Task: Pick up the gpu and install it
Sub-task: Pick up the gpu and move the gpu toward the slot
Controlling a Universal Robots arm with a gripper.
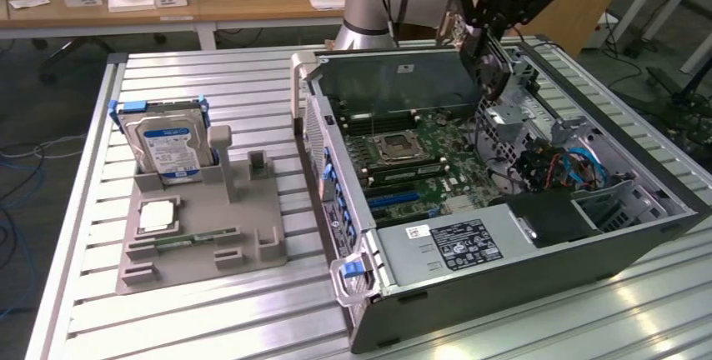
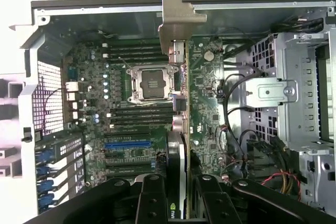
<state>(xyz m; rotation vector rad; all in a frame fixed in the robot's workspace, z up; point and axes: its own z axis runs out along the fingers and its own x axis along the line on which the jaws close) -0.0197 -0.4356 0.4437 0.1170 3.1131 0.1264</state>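
Hanging edge-on in the upper right of the exterior view, the gpu (image 1: 489,64) sits above the open computer case (image 1: 501,293), well clear of the motherboard (image 1: 412,152). The gripper (image 1: 498,22) has it. In the wrist view the fingers (image 2: 152,203) are closed partway, clamped on either side of the thin card, with its metal bracket (image 2: 176,17) at the far end.

The step in hand looks like the carry to the slot: the card is picked up but not seated. In the wrist view it seems to run across the blue expansion slot (image 2: 128,144) and past the CPU socket (image 2: 152,83), not along the slot. Seating it would likely call for turning the card in line with the slot, bracket toward the case's rear wall, then a straight descent.

Room is tight on one side: the drive cage (image 2: 299,98) and loose cables (image 1: 556,168) crowd the middle right of the exterior view. The case walls rise on all sides. The hard drive (image 1: 167,143) stands on the worktop (image 1: 223,77), well apart.
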